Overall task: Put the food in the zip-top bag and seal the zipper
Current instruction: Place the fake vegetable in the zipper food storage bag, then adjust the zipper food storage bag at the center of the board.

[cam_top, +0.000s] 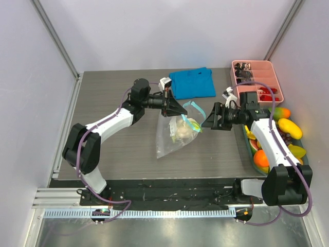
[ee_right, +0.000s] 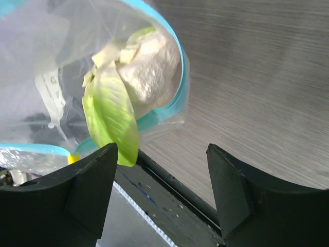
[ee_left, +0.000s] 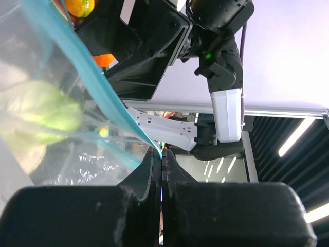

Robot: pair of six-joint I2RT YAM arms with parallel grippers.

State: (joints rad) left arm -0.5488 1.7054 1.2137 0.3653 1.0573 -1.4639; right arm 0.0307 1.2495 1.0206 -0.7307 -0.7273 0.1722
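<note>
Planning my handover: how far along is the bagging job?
Done: a cauliflower sits inside the zip-top bag. In hand: the left fingers pinch the zipper, holding the mouth open; the right fingers stand open and empty beside it. Left: tucking the cauliflower's leaf in, then sealing.

One zip-top bag point(cam_top: 166, 145), one cauliflower point(cam_top: 181, 133), one blue cloth point(cam_top: 193, 83)

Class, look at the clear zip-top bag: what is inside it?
A white cauliflower with green leaves sits inside the zip-top bag; whatever lies behind it is hidden.
</note>
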